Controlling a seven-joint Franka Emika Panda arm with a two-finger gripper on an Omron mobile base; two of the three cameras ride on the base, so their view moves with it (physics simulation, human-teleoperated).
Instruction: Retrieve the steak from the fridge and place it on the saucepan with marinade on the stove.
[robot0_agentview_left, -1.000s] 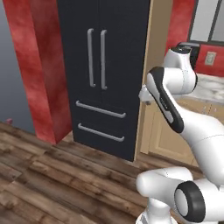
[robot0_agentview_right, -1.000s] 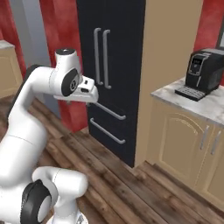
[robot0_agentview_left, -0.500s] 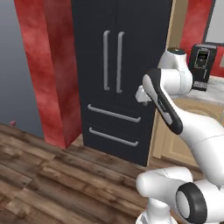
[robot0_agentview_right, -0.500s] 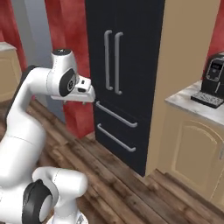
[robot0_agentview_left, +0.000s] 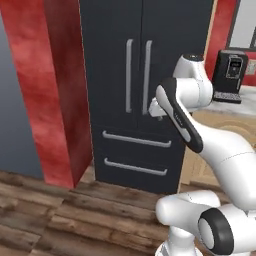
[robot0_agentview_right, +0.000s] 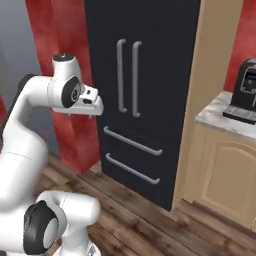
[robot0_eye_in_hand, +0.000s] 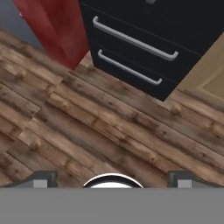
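Task at opening stage. The fridge (robot0_agentview_left: 145, 75) stands ahead with both doors and both lower drawers shut; the steak is presumably inside, unseen. The gripper (robot0_eye_in_hand: 111, 178) hangs near the doors, jaws spread wide, holding nothing. Opening, retrieval and placement all remain.

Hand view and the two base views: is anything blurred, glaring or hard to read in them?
Hand view: floor planks and the fridge drawer handles read slightly soft, no glare. Left base view: flat, even light, and the arm covers part of the fridge doors. Right base view: fridge handles stand clear, and the coffee machine is cut by the frame's edge.
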